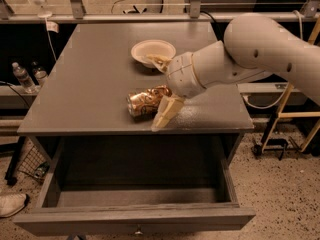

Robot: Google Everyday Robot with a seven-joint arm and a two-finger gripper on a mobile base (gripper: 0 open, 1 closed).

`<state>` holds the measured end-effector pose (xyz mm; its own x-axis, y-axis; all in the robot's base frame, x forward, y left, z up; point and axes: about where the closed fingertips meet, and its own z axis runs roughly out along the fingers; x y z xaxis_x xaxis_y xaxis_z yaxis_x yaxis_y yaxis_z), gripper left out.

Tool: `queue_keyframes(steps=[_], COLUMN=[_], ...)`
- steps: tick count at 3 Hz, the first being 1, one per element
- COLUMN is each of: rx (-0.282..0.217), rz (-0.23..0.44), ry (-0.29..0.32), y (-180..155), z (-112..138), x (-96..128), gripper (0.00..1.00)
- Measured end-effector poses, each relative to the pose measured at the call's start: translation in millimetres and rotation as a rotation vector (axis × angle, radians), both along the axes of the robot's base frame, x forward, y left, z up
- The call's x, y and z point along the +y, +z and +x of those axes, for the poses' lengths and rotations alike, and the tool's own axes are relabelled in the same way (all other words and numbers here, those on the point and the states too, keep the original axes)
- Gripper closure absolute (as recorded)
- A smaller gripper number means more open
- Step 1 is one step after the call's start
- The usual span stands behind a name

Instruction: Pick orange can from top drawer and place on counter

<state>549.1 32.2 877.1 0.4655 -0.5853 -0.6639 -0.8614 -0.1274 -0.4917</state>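
Orange can (144, 101) lies on its side on worktop (85, 84), near front edge: shiny metal cylinder, gold-brown with pale pattern, lettering unreadable. My claw (154, 94) is spread wide, one pale finger just beside can's right end, other over round cream bowl (143, 46). Top drawer (135, 216) open below: grey wood, dark inside.

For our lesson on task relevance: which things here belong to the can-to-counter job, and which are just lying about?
Job: can on its side on the counter; open drawer; end effector, open, over the can.
Lying about: bowl on the counter; bottles at left; shoe, lower left.
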Motion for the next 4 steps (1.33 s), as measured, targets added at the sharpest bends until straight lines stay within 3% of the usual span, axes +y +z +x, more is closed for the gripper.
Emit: queue_keyframes(steps=[1, 2, 4], rx=[-0.026, -0.041, 0.026], rz=[-0.038, -0.086, -0.099], ry=[-0.024, -0.072, -0.195], y=[8, 18, 8], z=[-2, -2, 6], x=[-7, -30, -113], gripper=[0.0, 0.0, 0.0])
